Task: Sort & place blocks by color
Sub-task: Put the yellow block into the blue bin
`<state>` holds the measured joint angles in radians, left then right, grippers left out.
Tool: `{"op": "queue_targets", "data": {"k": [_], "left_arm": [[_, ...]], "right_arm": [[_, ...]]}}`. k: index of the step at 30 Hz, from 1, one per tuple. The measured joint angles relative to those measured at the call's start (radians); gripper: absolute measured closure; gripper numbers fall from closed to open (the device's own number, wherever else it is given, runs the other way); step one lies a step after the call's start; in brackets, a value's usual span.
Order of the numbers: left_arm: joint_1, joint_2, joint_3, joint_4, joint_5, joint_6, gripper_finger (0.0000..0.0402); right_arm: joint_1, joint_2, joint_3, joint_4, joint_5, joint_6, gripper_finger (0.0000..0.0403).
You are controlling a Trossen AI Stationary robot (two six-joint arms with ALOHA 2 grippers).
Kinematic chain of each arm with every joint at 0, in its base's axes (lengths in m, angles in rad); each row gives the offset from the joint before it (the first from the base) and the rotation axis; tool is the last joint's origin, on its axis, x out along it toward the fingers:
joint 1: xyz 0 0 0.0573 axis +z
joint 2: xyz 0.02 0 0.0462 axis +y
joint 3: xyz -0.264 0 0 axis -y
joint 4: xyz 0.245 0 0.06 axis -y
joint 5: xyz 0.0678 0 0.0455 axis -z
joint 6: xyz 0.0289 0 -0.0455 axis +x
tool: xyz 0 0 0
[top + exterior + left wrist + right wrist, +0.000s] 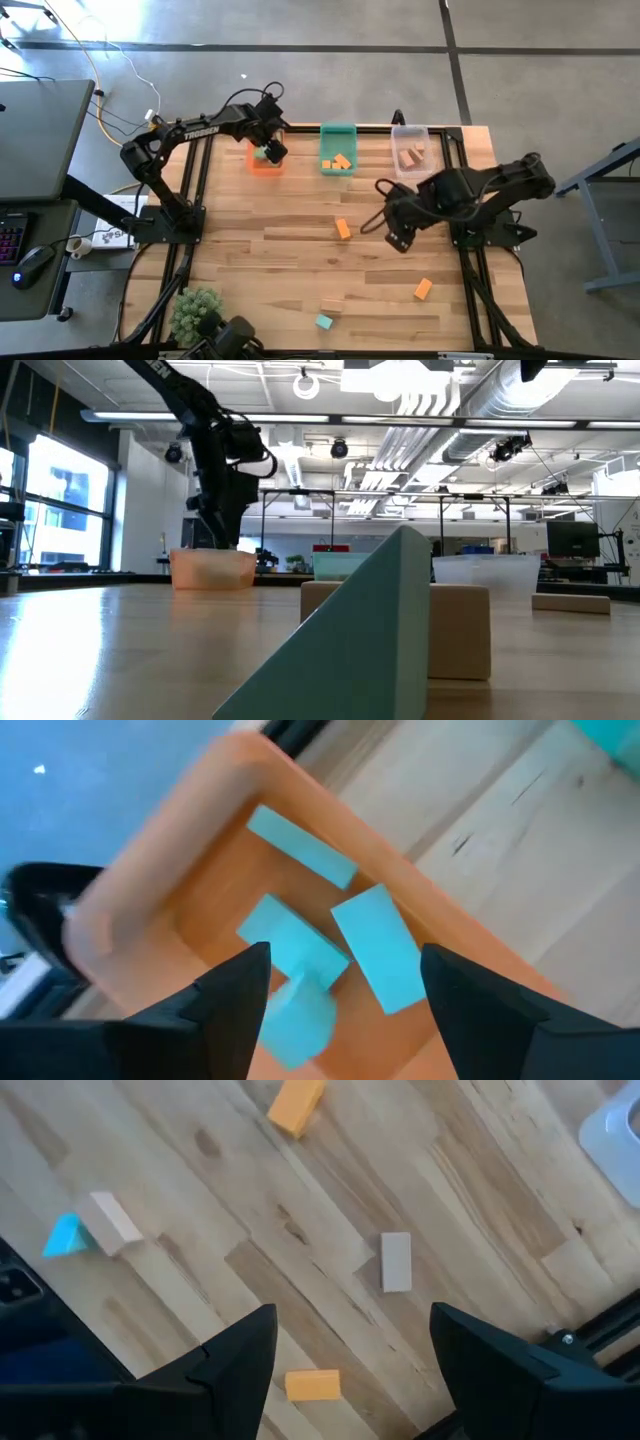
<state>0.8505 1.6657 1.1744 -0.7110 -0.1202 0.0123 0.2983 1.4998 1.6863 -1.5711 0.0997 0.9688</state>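
While left pincer (340, 985) gapes, orange bin (150, 870) half-hides teal blocks (375, 945).

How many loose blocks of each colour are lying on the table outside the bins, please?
Orange blocks: 2
Plain wood blocks: 2
Teal block: 1
Total: 5 loose blocks
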Motion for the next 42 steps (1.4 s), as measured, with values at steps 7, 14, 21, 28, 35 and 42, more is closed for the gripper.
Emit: {"op": "queue_targets", "data": {"k": [7,14,21,28,35,42], "left_arm": [[-0.009,-0.001,0.112,-0.143,0.010,-0.032,0.0155],[-0.064,-0.001,0.145,-0.235,0.141,-0.124,0.0154],[-0.218,-0.001,0.145,-0.274,0.177,-0.191,0.0155],[-0.391,-0.001,0.145,-0.301,0.178,-0.269,0.0156],[-0.583,-0.001,0.145,-0.353,0.177,-0.408,0.0154],[-0.766,-0.001,0.145,-0.350,0.119,-0.540,0.0156]], "right_arm": [[0.113,-0.002,-0.094,0.000,-0.043,0.012,0.0153],[0.249,-0.003,-0.276,0.040,-0.144,-0.126,0.0153],[0.382,-0.003,-0.403,0.186,-0.182,-0.267,0.0153],[0.498,-0.003,-0.514,0.337,-0.107,-0.431,0.0153],[0.587,-0.003,-0.643,0.576,-0.068,-0.586,0.0153],[0.616,-0.003,-0.738,0.680,-0.050,-0.688,0.0153]]}}
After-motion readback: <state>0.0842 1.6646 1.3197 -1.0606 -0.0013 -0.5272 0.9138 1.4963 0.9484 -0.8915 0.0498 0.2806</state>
